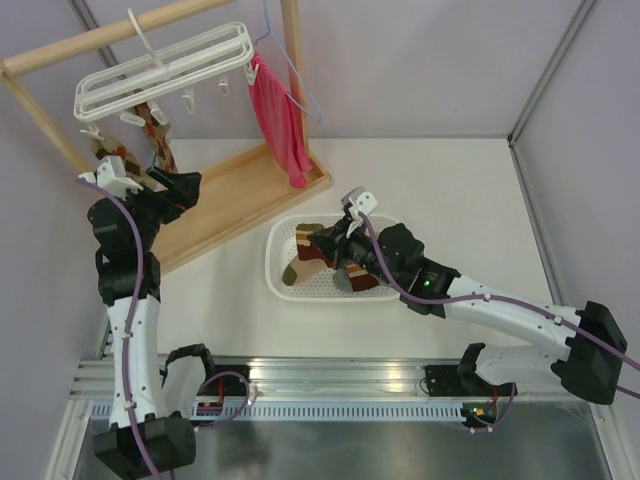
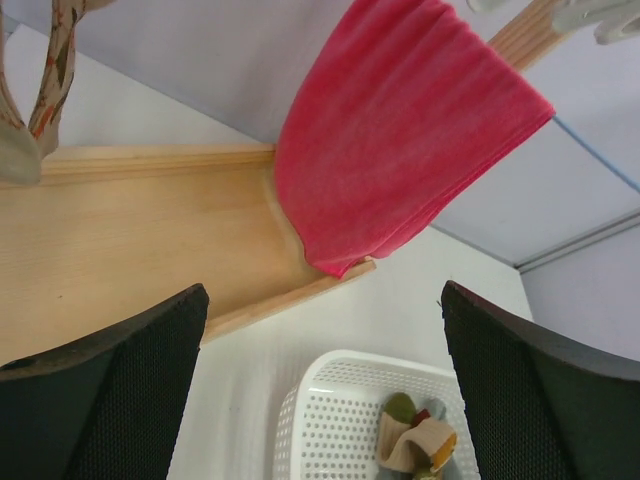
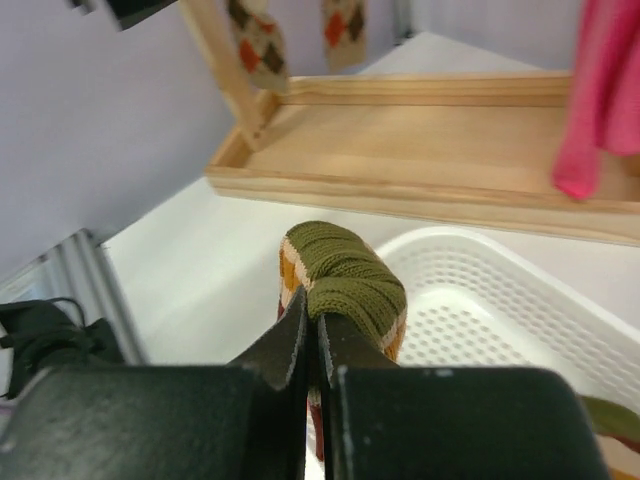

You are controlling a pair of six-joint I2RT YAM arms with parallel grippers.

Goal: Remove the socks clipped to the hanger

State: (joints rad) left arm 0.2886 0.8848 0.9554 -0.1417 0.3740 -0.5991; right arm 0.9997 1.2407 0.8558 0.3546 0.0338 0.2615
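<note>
The white hanger (image 1: 160,65) hangs from a wooden rail at the back left. Argyle socks (image 1: 155,130) still dangle from its clips and also show as socks (image 2: 55,70) at the upper left of the left wrist view. My left gripper (image 1: 188,185) is just right of and below them, open with nothing between its fingers (image 2: 110,400). My right gripper (image 3: 312,330) is shut on an olive-cuffed striped sock (image 3: 345,280), held over the white mesh basket (image 1: 282,275). Another sock (image 2: 420,440) lies in that basket.
A red cloth (image 1: 280,120) hangs on a thin blue wire hanger beside the rack's right post. The rack's wooden base tray (image 1: 235,195) lies under the hanger, next to the basket. Grey walls close in the back and both sides.
</note>
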